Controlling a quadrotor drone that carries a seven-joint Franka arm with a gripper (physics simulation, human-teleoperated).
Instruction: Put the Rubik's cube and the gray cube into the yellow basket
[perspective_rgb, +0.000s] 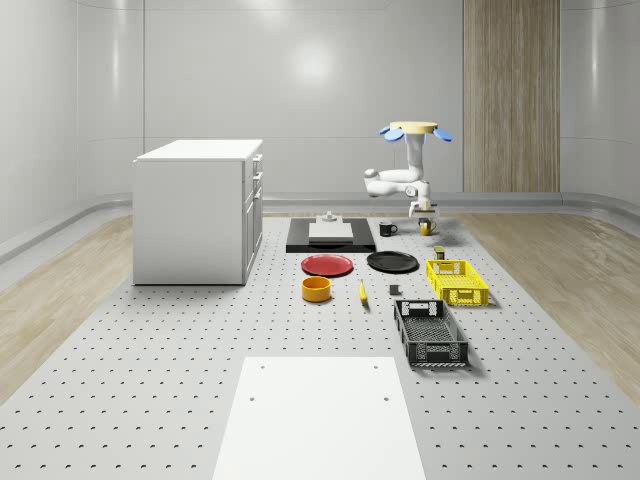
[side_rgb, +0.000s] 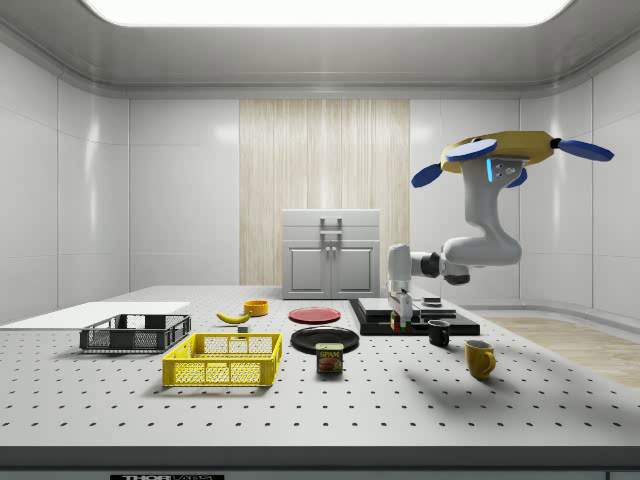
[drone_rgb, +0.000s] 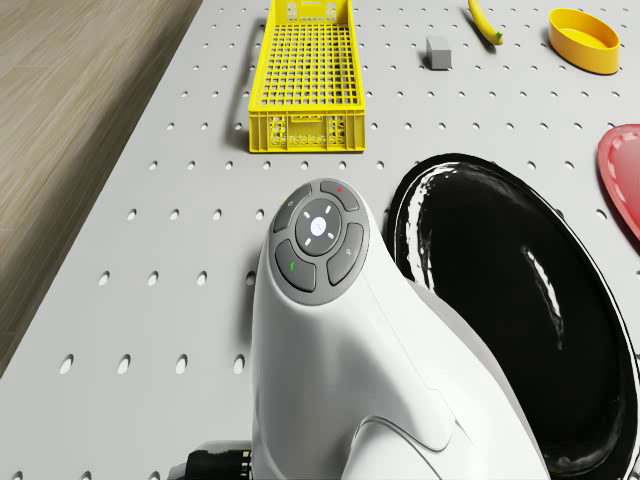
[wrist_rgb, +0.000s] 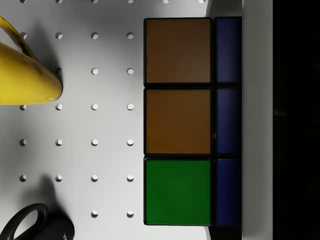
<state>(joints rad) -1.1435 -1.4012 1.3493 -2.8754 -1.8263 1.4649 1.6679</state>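
Above the table's far end our drone (side_rgb: 500, 152) hovers, gripper (side_rgb: 402, 322) clamping the Rubik's cube (wrist_rgb: 178, 121); we should carry it level toward the yellow basket (perspective_rgb: 457, 281).

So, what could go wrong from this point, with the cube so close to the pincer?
1. The yellow mug and the black mug stand close to the Rubik's cube at the pincer; a swing might knock them.
2. The drone hovers well away from the yellow basket, with the can and the black plate between; a low carry might hit them.
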